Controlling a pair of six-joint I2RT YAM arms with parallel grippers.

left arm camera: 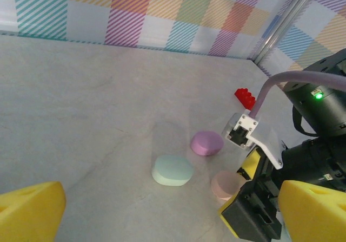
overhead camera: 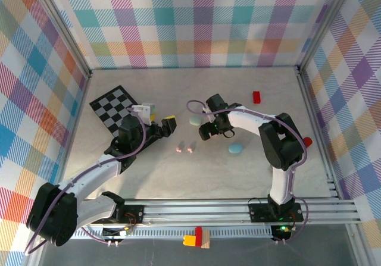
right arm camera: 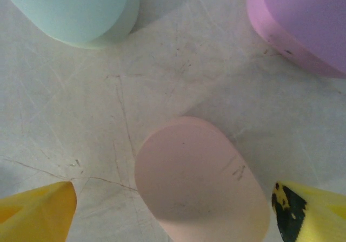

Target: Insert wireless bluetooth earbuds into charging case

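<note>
Two tiny pink earbuds (overhead camera: 178,149) (overhead camera: 190,148) lie side by side on the table in front of both grippers. A pink oval charging case (right arm camera: 200,182) sits shut on the table between the yellow fingertips (right arm camera: 38,212) of my right gripper (right arm camera: 173,215), which is open and straddles it with a gap on each side. A mint case (right arm camera: 75,9) (overhead camera: 194,121) and a purple case (right arm camera: 303,20) lie just beyond it. My left gripper (overhead camera: 166,125) (left arm camera: 173,215) is open and holds nothing. It faces the mint case (left arm camera: 173,170), the purple case (left arm camera: 206,143), the pink case (left arm camera: 227,183) and the right gripper (left arm camera: 244,190).
A light blue case (overhead camera: 236,149) lies to the right of the earbuds. A red block (overhead camera: 256,97) (left arm camera: 245,97) stands farther back right. A checkerboard mat (overhead camera: 113,106) lies back left beside the left arm. Plaid walls enclose the table on three sides.
</note>
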